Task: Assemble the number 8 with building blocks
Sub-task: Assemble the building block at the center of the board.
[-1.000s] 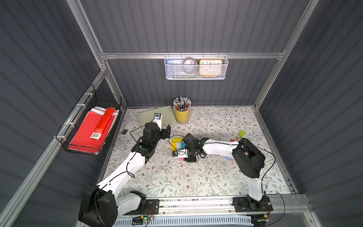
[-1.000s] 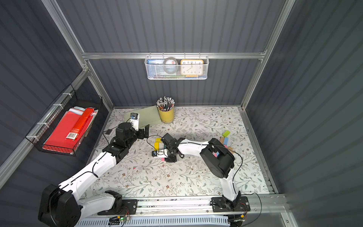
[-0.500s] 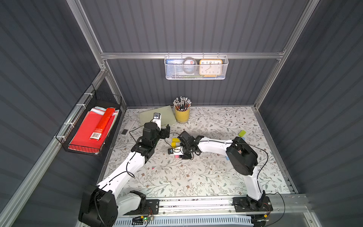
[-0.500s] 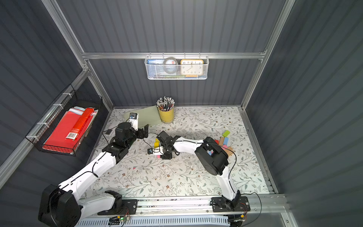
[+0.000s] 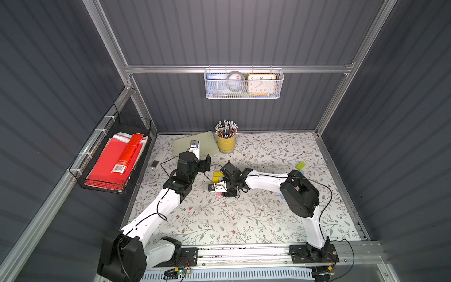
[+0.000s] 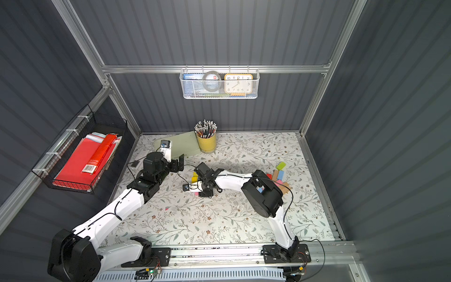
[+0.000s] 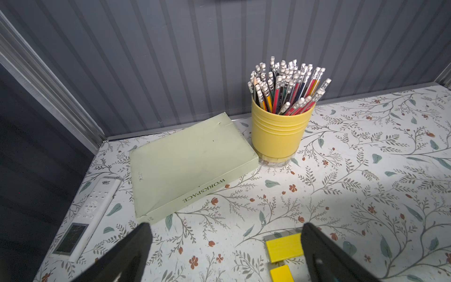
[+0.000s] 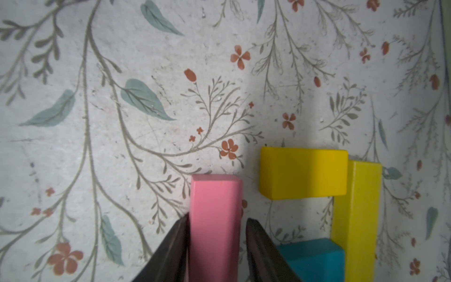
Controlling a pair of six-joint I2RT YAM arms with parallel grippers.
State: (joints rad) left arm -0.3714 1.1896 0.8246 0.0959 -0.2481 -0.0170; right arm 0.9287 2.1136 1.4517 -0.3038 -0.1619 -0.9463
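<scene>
- Floral worktop (image 5: 244, 219) under everything, both arms reaching toward its middle.
- Left claw (image 7: 227, 249): spread wide and empty, hovering beside the unfinished figure, facing a pale green book (image 7: 190, 166) and a yellow pencil cup (image 7: 278, 136).
- Right claw (image 8: 217, 219): low over the worktop, parted a little around the pink block (image 8: 214, 195). One finger against its side, a thin gap at the other, so not clamped as far as seen.
- Unfinished number 8 (image 8: 356, 207): only two yellow blocks (image 8: 303, 172) meeting at a corner, plus a teal block (image 8: 314, 258) touching one of them. Pink block just beside these, a narrow gap between. On the worktop or just above it, cannot tell which.
- Spare building blocks (image 6: 278, 178): a loose heap well apart, by the right edge of the worktop, in lime green, tan, light blue, pink and red.
- Handling, judged by the look: small, light, stiff painted wood. Smooth faces, probably a little slippery. Not fragile, but easy to push out of line — also the neighbours already placed.
- Best taken across the two long narrow sides, near the middle of the length. Held at one end, likely to swing.
</scene>
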